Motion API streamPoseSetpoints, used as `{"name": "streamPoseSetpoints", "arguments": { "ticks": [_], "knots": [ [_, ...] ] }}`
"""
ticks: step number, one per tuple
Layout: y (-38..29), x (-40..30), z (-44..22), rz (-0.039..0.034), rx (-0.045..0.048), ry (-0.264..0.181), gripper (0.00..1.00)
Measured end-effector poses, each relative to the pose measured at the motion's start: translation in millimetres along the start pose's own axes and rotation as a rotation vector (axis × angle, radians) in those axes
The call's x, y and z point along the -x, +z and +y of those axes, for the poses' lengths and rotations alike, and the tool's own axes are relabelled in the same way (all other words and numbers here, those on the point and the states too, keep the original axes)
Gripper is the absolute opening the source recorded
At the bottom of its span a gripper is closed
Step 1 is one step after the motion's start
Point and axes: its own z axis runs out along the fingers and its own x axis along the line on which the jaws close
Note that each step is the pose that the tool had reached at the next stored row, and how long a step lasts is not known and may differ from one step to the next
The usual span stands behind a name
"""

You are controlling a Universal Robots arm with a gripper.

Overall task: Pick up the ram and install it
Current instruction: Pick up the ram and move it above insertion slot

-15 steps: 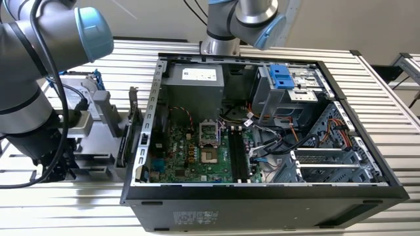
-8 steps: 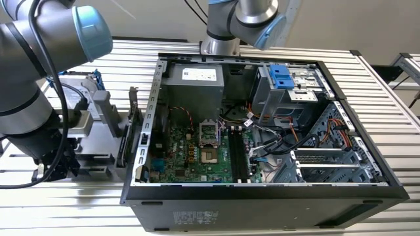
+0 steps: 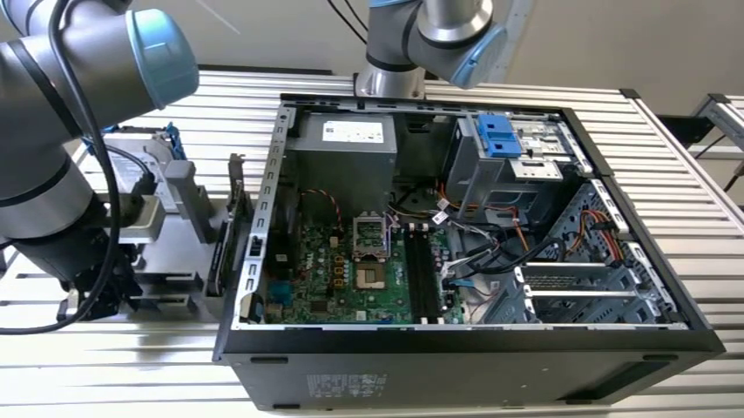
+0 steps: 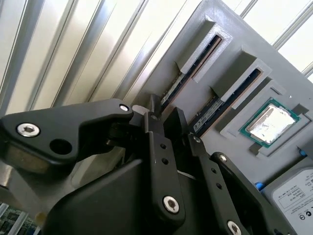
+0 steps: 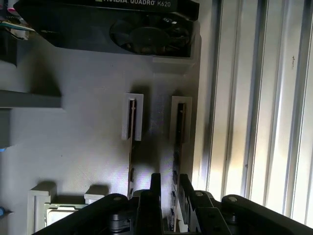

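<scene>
Black hand [image 4: 166, 111], dark ram [image 4: 193, 68], pale grey holder [image 4: 230, 29].

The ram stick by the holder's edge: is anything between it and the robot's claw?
Nothing visible does. In the first wrist view the open gripper has one finger either side of the ram, which stands in the grey holder.

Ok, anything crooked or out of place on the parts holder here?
Nothing stands out. The ram and the other stick stand straight in their slots in the grey holder, and the open tool straddles the ram squarely.
</scene>
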Motion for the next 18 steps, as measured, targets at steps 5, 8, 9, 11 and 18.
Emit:
{"name": "streamPoseSetpoints", "arguments": {
  "ticks": [5, 8, 9, 11, 18],
  "knots": [
    [0.0, 2.7, -0.1, -0.0001, -0.0001, 0.0, 1.0],
    [0.0, 3.4, -0.2, -0.0001, 0.0, 0.0, 1.0],
    [0.0, 3.5, -0.2, 0.0, 0.0, 0.0, 1.0],
    [0.0, 3.7, -0.2, 0.0, 0.0, 0.0, 1.0],
    [0.0, 4.1, -0.2, -0.0001, 0.0, 0.0, 0.0]
  ]
}}
